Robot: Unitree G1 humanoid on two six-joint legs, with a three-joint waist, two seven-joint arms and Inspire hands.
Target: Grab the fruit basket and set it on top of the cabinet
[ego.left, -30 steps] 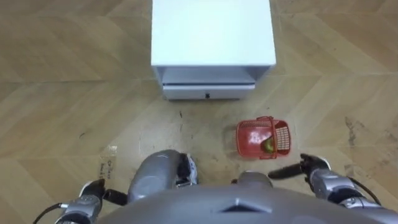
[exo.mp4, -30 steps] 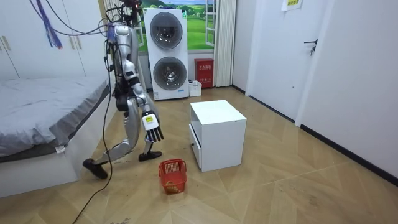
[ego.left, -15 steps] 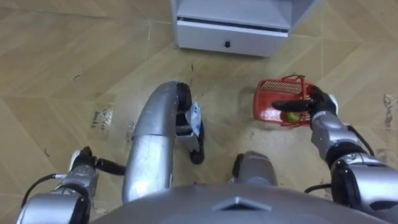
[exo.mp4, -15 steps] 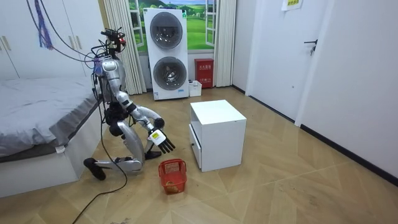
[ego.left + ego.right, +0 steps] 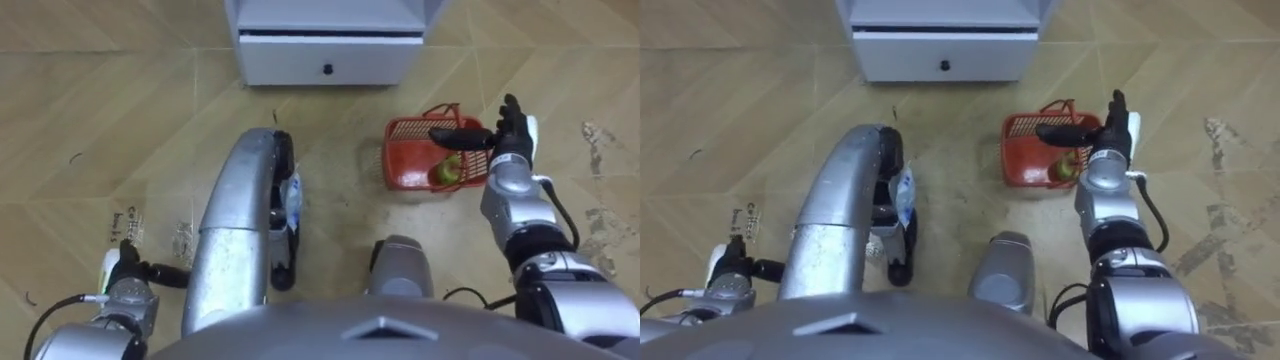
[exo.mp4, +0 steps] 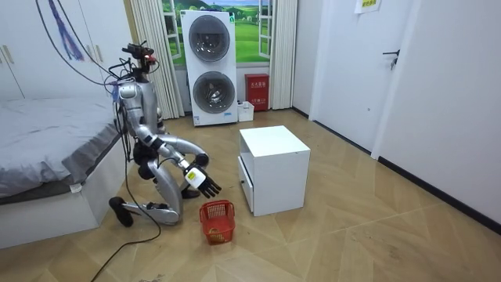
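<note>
Robot is down low on one knee on the wood floor (image 5: 90, 120), w/ the bed (image 6: 47, 133) beside it at the room view's left. Nearest, lower left in the eye views: left robot hand (image 5: 126, 284), close to the floor by the knee; can't tell how its fingers are set. Further fwd on the right: right robot hand (image 5: 510, 138) stretched out, fingers straight & pointing away from the body, thumb stuck out sideways across the basket's top. It is spread wide, holding nothing. Room view shows it above the basket w/ a gap, not touching. Fruit basket (image 5: 404, 170): red plastic mesh, upright on the floor just under that hand, right of the raised knee. Inside is a green fruit (image 5: 447, 172) near the hand-side wall. Beyond: white cabinet (image 5: 325, 50) w/ one drawer & a small dark knob (image 5: 327, 69); basket sits near its front right corner, apart from it. Far bkgd in room view: stacked washer/dryer (image 6: 210, 66) by the window, and a door (image 6: 360, 78) at the room view's right.
</note>
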